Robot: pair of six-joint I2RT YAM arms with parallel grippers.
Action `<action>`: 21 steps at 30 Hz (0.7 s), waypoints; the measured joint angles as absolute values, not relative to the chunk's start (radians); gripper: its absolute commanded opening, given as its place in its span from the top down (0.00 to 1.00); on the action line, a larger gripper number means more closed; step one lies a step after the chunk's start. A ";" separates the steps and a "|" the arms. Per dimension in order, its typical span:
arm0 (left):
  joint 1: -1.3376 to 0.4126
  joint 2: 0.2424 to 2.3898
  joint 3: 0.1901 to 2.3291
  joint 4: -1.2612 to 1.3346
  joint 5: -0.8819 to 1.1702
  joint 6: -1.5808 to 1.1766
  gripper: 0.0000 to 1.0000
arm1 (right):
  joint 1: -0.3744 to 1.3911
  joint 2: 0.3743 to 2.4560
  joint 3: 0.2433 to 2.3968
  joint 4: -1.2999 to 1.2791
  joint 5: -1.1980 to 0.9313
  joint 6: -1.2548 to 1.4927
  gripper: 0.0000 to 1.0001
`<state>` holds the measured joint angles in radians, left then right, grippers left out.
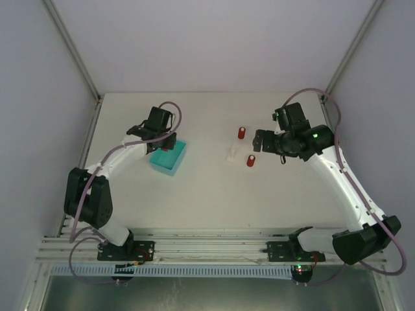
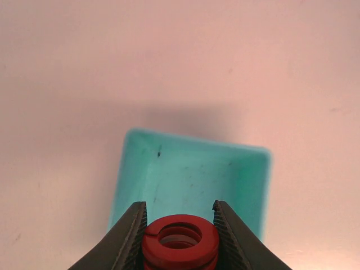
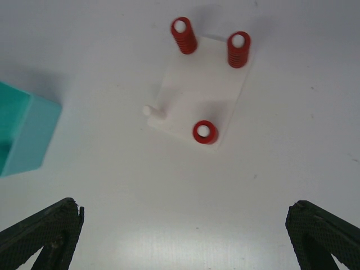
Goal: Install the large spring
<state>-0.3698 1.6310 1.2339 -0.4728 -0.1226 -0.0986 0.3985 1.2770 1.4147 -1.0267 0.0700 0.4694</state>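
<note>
The left fingers (image 2: 132, 239) are closed narrowly on the large spring (image 2: 180, 241), a red coil clamped by its sides. The left wrist camera sees it end-on, looking down its hollow centre, so its long axis runs along the fingers and points down at the worktop (image 1: 214, 207). It hangs above the far end of an open teal bin (image 2: 191, 177).

The right fingers (image 3: 48, 233) are spread wide and hold nothing. They hover over a white base plate (image 3: 199, 93) with four pegs. Three of the pegs carry red springs (image 3: 183, 35). The fourth, a bare peg (image 3: 153, 111), stands at the plate corner nearest the bin.

In the overhead view the plate lies to the right of the bin, apart from it and between the two arms. The bare peg is too small to pick out there.

The coming move likely turns on this: the peg lies to the right of the held spring, and the spring's open bore must line up over the peg's tip before lowering. The right arm is nearer the plate, but the left arm has the spring.
</note>
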 measured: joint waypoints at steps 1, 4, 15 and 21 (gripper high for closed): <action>-0.370 1.608 1.234 -0.463 -0.110 -0.093 0.92 | 0.398 1.280 1.428 -1.027 0.053 0.470 0.01; -0.371 1.537 1.223 -0.409 -0.046 -0.070 0.92 | 0.398 1.302 1.467 -1.024 0.001 0.472 0.03; -0.448 1.366 1.016 -0.066 0.332 0.084 0.93 | 0.402 1.444 1.536 -1.018 -0.260 0.471 0.15; -0.533 1.356 0.962 0.050 0.442 0.197 0.93 | 0.428 1.526 1.652 -1.035 -0.402 0.460 0.18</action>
